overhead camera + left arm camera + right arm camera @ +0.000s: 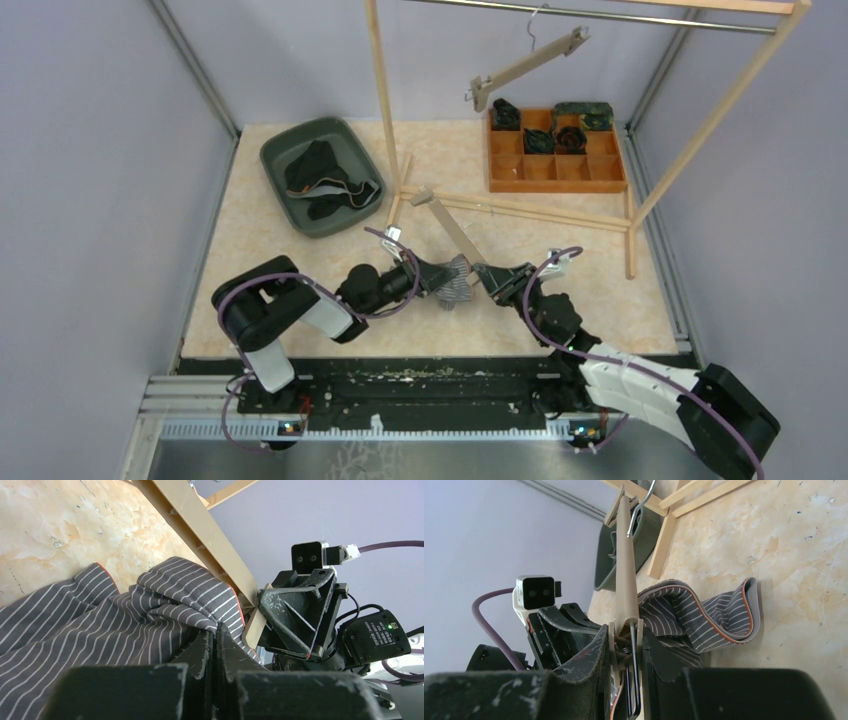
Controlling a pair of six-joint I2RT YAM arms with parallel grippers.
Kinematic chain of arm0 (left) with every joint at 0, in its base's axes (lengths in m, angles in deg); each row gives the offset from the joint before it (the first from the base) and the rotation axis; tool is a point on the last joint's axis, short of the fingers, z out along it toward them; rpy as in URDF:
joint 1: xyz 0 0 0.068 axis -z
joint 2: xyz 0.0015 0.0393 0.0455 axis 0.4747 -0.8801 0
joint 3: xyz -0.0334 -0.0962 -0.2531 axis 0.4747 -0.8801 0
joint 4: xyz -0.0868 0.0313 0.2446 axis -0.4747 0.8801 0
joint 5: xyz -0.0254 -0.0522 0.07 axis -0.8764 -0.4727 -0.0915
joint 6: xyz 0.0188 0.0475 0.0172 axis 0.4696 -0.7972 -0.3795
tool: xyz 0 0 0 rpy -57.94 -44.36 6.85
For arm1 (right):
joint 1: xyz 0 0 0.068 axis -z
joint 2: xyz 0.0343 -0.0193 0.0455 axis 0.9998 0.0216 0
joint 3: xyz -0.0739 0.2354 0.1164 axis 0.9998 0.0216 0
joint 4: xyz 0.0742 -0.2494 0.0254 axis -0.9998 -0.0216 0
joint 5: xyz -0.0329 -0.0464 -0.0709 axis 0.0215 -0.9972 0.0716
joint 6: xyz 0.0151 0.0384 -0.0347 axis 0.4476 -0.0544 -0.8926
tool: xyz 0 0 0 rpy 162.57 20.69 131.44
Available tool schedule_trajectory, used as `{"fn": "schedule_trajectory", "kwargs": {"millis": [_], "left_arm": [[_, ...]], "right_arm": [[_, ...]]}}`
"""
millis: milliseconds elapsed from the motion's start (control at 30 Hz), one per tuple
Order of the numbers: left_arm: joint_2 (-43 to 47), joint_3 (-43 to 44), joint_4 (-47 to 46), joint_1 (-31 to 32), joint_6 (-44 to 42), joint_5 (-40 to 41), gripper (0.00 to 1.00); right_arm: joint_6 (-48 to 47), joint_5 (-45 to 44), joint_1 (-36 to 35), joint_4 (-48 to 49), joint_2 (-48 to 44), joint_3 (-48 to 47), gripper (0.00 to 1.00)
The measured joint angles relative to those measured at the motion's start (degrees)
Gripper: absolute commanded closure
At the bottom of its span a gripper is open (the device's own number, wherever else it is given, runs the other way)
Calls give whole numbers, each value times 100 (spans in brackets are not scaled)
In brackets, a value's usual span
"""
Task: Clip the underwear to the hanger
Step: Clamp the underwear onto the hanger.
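Grey striped underwear (458, 282) hangs bunched between my two grippers. My left gripper (437, 278) is shut on a fold of that fabric (150, 615), the jaws pressed together at the cloth (216, 630). A tan wooden hanger (447, 225) is held above the table with its near end at the underwear. My right gripper (490, 280) is shut on the hanger's end clip (626, 640), its fingers (596, 650) squeezing both clip arms. The hanger bar (625, 570) runs away from it. The orange-edged waistband (724, 625) curls beside the clip; whether cloth lies inside the clip is hidden.
A green bin (275, 150) with dark clothes stands at the back left. An orange compartment tray (556, 187) with folded items sits back right. The wooden rack's post (383, 100) and floor bars (520, 208) stand behind the grippers. A second hanger (525, 65) hangs from the rail.
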Motion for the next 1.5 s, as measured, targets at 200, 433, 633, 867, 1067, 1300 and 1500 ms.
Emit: {"fn": "schedule_trajectory", "kwargs": {"millis": [200,433,633,867,1067,1300,1500], "left_arm": [[0,22,-2,0,59,-2,100],[-24,22,-57,0,190,17,100],[-111,22,-197,0,299,46,100],[-188,22,-286,0,389,50,100],[-197,22,-313,0,426,63,100],[-201,24,-315,0,446,63,100],[-249,79,-317,0,485,66,100]], "right_arm": [[0,2,0,26,13,0,100],[4,4,0,24,-28,0,100],[4,24,0,22,-122,0,100],[4,26,0,26,-111,0,100],[7,28,0,96,37,0,100],[7,35,0,254,177,0,100],[7,39,0,417,328,0,100]]}}
